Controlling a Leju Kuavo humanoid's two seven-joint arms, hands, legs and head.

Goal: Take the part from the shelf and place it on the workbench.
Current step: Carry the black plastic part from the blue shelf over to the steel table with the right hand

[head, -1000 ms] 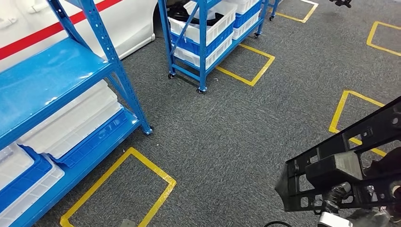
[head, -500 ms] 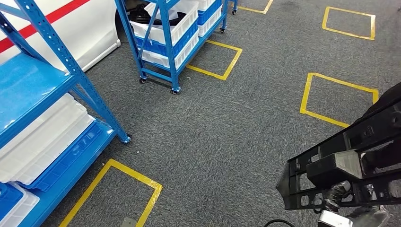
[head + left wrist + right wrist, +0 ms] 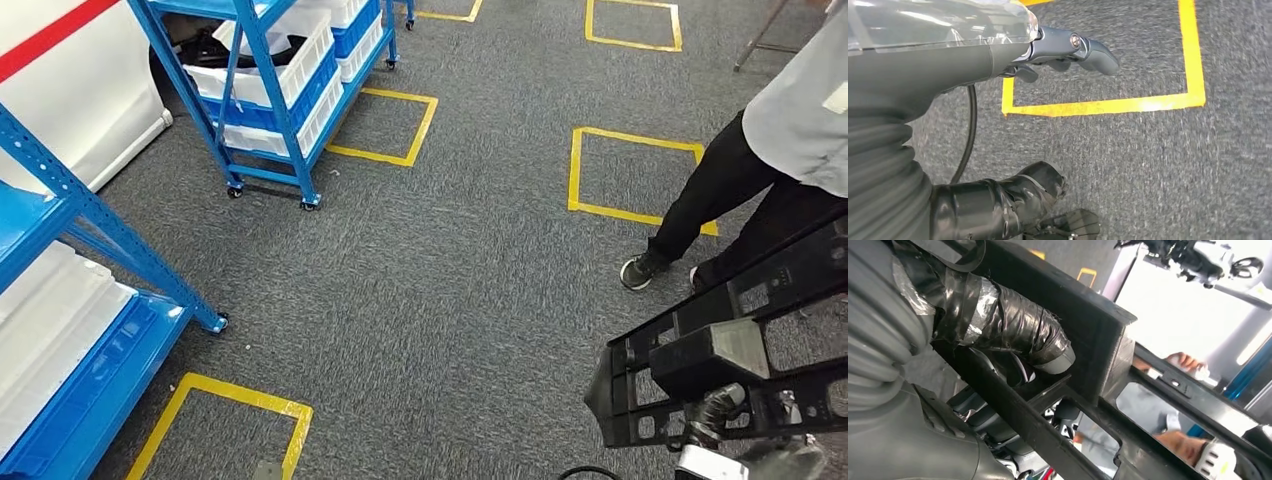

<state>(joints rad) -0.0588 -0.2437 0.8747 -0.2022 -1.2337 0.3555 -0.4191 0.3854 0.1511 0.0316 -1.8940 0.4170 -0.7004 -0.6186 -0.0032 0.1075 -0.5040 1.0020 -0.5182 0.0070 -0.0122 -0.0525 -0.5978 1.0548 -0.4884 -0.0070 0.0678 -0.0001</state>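
Part [image 3: 735,345]: black plastic frame, long and open, built of flat rails joined by cross-ribs with rectangular cut-outs and small round holes along its edges. A solid block-like boss stands out near its middle. Pose: tilted, the near end low, the far end rising out of the head view's right edge. Location: off the floor at the lower right, held by the right hand [image 3: 1013,340], whose taped thumb lies over one rail while darker fingers reach through an opening.

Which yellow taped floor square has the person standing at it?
The yellow taped square on the right of the head view; the person's dark shoe sits just past its near right corner. The other squares have nobody by them.
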